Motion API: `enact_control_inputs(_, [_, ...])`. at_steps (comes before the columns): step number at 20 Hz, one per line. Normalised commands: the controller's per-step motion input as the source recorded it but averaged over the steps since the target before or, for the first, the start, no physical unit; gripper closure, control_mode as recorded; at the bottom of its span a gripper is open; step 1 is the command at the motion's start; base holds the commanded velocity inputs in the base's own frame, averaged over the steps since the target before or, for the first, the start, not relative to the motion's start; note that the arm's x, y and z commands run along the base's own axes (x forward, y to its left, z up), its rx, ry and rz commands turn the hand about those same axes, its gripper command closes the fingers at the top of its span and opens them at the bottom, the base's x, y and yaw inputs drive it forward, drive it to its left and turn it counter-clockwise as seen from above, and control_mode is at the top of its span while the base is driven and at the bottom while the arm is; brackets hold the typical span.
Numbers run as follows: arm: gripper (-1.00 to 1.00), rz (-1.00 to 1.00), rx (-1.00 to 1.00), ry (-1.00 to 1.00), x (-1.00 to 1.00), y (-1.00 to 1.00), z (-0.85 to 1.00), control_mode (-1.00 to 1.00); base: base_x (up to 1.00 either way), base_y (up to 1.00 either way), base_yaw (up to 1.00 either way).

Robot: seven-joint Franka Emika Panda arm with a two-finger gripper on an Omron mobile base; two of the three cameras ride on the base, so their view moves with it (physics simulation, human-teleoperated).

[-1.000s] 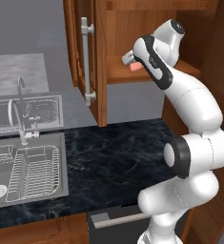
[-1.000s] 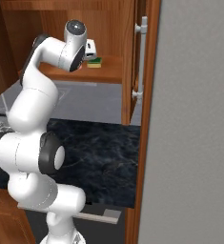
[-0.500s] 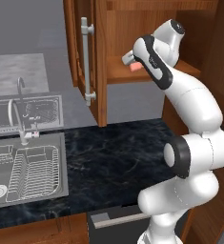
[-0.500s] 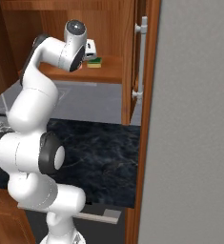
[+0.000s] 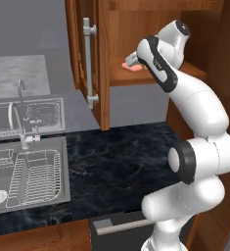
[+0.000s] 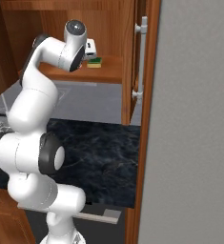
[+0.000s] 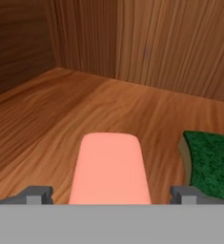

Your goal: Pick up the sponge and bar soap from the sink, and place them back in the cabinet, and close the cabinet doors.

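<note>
The salmon-pink bar soap (image 7: 108, 167) lies flat on the wooden shelf of the cabinet (image 7: 46, 124), directly between my gripper's (image 7: 111, 193) two finger tips. The jaws stand wide, with a gap on each side of the bar, so the gripper is open and holds nothing. The dark green sponge (image 7: 211, 162) rests on the same shelf just right of the soap. From the base, my gripper (image 5: 129, 60) reaches into the cabinet (image 5: 136, 76) over the soap (image 5: 134, 66), and the sponge (image 6: 94, 62) shows beside the hand (image 6: 89, 47). Both cabinet doors (image 5: 89, 63) (image 6: 142, 62) stand open.
The sink (image 5: 28, 171) with its wire rack and faucet (image 5: 22, 117) lies low at the left, set in the dark marble counter (image 5: 121, 162). A dark drawer with a silver handle (image 5: 121, 225) sits below the counter edge. The open right door (image 6: 147, 119) stands close beside the arm.
The arm has stayed in place inside the cabinet. The jaws have spread apart and let go of the bar soap, which now lies flat on the shelf.
</note>
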Motion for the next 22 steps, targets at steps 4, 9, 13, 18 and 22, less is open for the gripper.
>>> enact_control_inputs(4, [-1.0, 0.0, 0.0, -0.08, -0.03, 0.0, 0.0, -1.0, 0.0, 0.0, 0.0])
enact_control_inputs(9, [-1.0, 0.0, 0.0, -0.11, -0.19, 0.0, 0.0, -1.0, 0.0, 0.0, 0.0])
enact_control_inputs(13, [-1.0, 0.0, 0.0, -0.1, -0.32, 0.0, 0.0, -1.0, 0.0, 0.0, 0.0])
enact_control_inputs(18, [-1.0, 0.0, 0.0, -0.07, -0.64, 0.0, 0.0, -1.0, 0.0, 0.0, 0.0])
enact_control_inputs(22, [-1.0, 0.0, 0.0, -0.03, -0.7, 0.0, 0.08, -1.0, 0.0, 0.0, 0.0])
